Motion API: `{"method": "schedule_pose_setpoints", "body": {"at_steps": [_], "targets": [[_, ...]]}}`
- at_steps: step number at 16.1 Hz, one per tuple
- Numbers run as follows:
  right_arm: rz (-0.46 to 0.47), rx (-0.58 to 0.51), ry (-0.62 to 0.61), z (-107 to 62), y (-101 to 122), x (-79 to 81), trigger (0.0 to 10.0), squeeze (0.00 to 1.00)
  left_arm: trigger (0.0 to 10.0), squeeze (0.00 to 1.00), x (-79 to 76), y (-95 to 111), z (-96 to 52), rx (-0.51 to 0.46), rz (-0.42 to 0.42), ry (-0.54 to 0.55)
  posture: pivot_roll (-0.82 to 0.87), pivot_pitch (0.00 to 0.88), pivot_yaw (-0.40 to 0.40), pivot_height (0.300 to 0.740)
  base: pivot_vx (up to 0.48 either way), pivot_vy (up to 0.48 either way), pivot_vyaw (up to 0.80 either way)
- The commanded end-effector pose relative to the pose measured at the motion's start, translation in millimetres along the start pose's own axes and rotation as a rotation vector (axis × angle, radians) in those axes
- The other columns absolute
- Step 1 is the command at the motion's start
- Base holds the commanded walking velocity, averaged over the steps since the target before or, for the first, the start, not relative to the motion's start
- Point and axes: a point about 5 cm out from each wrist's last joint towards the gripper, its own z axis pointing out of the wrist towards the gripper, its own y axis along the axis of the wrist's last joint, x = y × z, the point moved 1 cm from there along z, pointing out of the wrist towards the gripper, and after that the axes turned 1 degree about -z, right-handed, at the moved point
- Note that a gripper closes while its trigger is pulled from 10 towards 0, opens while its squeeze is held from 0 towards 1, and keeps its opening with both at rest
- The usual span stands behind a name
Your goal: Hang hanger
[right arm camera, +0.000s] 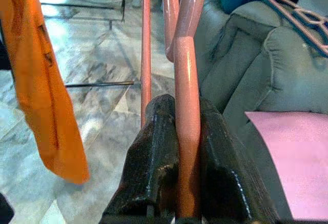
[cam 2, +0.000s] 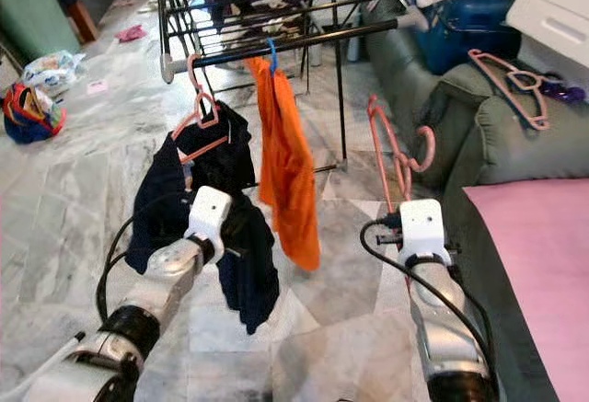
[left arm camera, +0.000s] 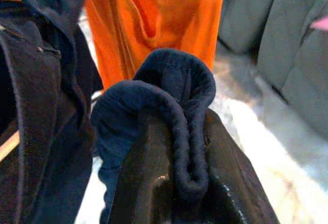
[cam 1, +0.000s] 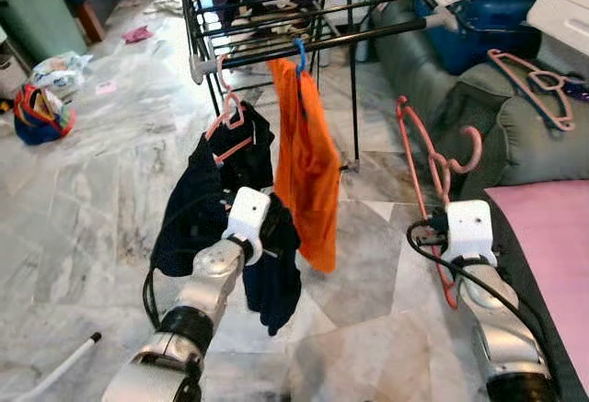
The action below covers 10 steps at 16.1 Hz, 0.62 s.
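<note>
A drying rack's dark rail [cam 1: 313, 48] carries an orange garment [cam 1: 308, 163] on a blue hook and a navy garment [cam 1: 198, 209] on a pink hanger [cam 1: 230, 117]. My left gripper [cam 1: 267, 227] is shut on a fold of the navy garment [left arm camera: 179, 96], low at its right side. To the right, my right gripper [cam 1: 446, 204] is shut on the bar of an empty pink hanger [cam 1: 428, 154], held on its side with its hook to the right, below and right of the rail. In the right wrist view the hanger bar [right arm camera: 187, 80] runs between the fingers [right arm camera: 154, 152].
A grey-green sofa [cam 1: 515, 135] stands close on the right, with a pink cover [cam 1: 552, 255] and another pink hanger [cam 1: 534, 85] on its arm. A colourful bag [cam 1: 37, 112] lies on the marble floor at left. A white stick [cam 1: 55, 370] lies at bottom left.
</note>
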Motion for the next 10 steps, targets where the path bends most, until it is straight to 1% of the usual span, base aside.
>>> {"method": "schedule_pose_setpoints", "body": {"at_steps": [1, 2, 3, 4, 5, 7, 9, 10], "targets": [[-0.029, 0.005, 0.04, 3.7, 3.4, 10.2, 10.0, 0.0, 10.0, 0.0, -2.7, 19.8, 9.2, -0.042, 0.047, 0.032, -0.05, 0.168, 0.088, 0.74, 0.0, 0.0, 0.0], [-0.038, 0.008, 0.048, 4.4, 3.5, 12.6, 10.0, 0.0, 10.0, 0.0, -2.4, 23.7, 10.7, -0.052, 0.048, 0.05, -0.05, 0.168, 0.089, 0.74, 0.0, 0.0, 0.0], [-0.051, 0.038, 0.081, 5.5, 0.2, 20.3, 10.0, 0.0, 10.0, 0.0, -2.9, 29.2, 13.7, -0.053, 0.077, 0.075, -0.06, 0.174, 0.094, 0.74, 0.0, 0.0, 0.0], [-0.076, 0.081, 0.123, 5.0, -5.8, 30.4, 10.0, 0.0, 10.0, 0.0, -11.2, 23.5, 16.2, 0.014, 0.096, 0.003, -0.06, 0.184, 0.1, 0.74, 0.0, 0.0, 0.0], [-0.084, 0.096, 0.141, 4.1, -8.1, 34.7, 10.0, 0.0, 10.0, 0.0, -18.0, 18.5, 16.3, 0.048, 0.077, -0.066, -0.06, 0.186, 0.101, 0.74, 0.0, 0.0, 0.0], [-0.08, 0.098, 0.179, 1.6, -8.7, 45.7, 10.0, 0.0, 10.0, 0.0, -22.0, 7.9, 15.3, 0.117, 0.206, -0.096, -0.07, 0.2, 0.108, 0.74, 0.0, 0.0, 0.0], [-0.088, 0.101, 0.202, -0.4, -10.0, 51.5, 10.0, 0.0, 10.0, 0.0, -23.4, 8.6, 15.5, 0.11, 0.229, -0.119, -0.07, 0.209, 0.113, 0.74, 0.0, 0.0, 0.0], [-0.095, 0.109, 0.213, -1.4, -12.2, 54.4, 10.0, 0.0, 10.0, 0.0, -22.6, 11.7, 16.0, 0.085, 0.26, -0.113, -0.07, 0.212, 0.116, 0.74, 0.0, 0.0, 0.0]]}}
